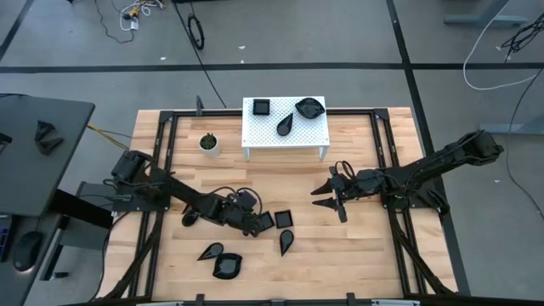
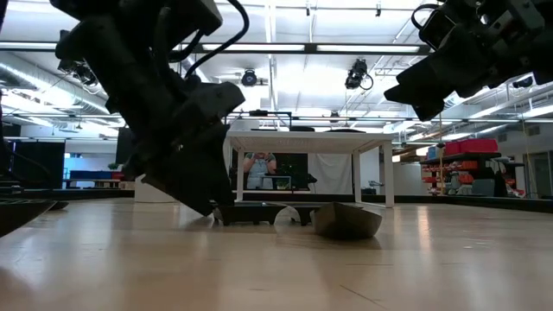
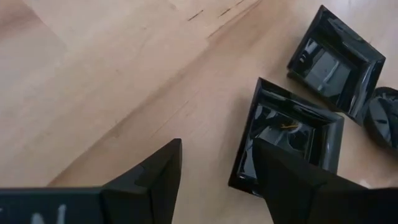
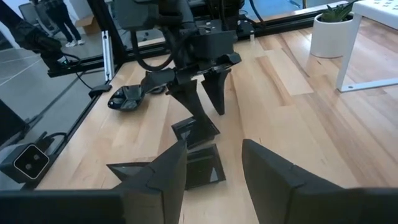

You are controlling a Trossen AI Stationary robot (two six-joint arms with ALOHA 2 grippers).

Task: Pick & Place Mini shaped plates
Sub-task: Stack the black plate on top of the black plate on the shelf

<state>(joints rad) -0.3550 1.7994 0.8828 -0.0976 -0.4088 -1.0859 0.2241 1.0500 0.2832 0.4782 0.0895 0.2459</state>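
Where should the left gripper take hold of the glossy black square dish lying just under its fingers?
On one raised rim wall of the glossy black square dish, coming down at a slant from above. The dish lies flat on the wooden table, so only its upright edge offers a pinch. The left gripper hangs open, one finger already over that near rim, the other outside it.

a white perforated stand is seen at the far middle of the wooden table, raised on short legs. a small white pot with a green plant is placed just beside the stand's left end. cables are seen on the grey floor beyond the table.
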